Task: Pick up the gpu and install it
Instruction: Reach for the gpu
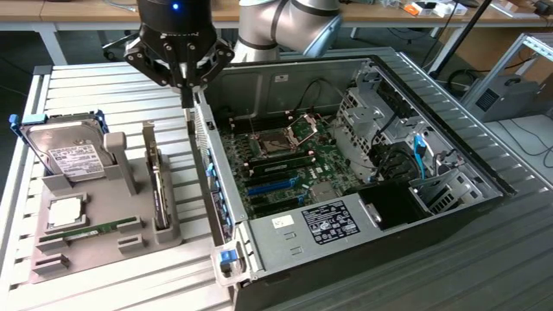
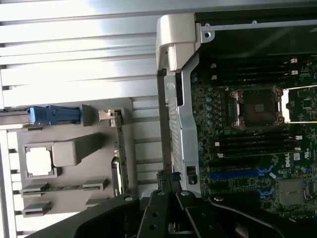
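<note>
The gpu [image 1: 157,188] stands on edge in a slot at the right side of the grey holder [image 1: 95,249], seen as a thin dark card with a metal bracket end. In the wrist view the gpu [image 2: 118,156] appears edge-on on the holder [image 2: 74,148]. My gripper [image 1: 186,100] hangs above the gap between the holder and the open computer case [image 1: 363,214], over the case's near wall. Its fingers are shut together with nothing between them. In the wrist view, the gripper [image 2: 168,176] sits just over that metal wall, apart from the gpu.
The holder also carries a hard drive [image 1: 74,155] with blue rails, a processor [image 1: 65,212] and a green memory stick [image 1: 90,230]. Inside the case lie the motherboard [image 1: 285,162] with a blue slot [image 1: 270,188], and drive cages [image 1: 372,116]. The slatted table [image 1: 87,84] lies beneath.
</note>
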You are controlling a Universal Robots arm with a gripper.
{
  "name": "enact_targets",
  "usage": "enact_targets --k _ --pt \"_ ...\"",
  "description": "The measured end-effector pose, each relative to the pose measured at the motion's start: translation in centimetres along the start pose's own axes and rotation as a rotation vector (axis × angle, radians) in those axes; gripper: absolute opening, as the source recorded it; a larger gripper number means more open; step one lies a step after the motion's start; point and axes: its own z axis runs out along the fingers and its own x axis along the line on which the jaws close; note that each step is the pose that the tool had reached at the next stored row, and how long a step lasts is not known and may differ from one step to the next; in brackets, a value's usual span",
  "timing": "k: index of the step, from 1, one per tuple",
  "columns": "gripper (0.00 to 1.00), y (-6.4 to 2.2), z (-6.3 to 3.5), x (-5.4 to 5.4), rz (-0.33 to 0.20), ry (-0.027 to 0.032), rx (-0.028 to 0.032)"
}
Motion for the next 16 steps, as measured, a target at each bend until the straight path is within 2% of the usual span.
enact_targets --k 16 --pt "0.11 -0.26 -0.06 3.5 0.0 -0.0001 -0.0001"
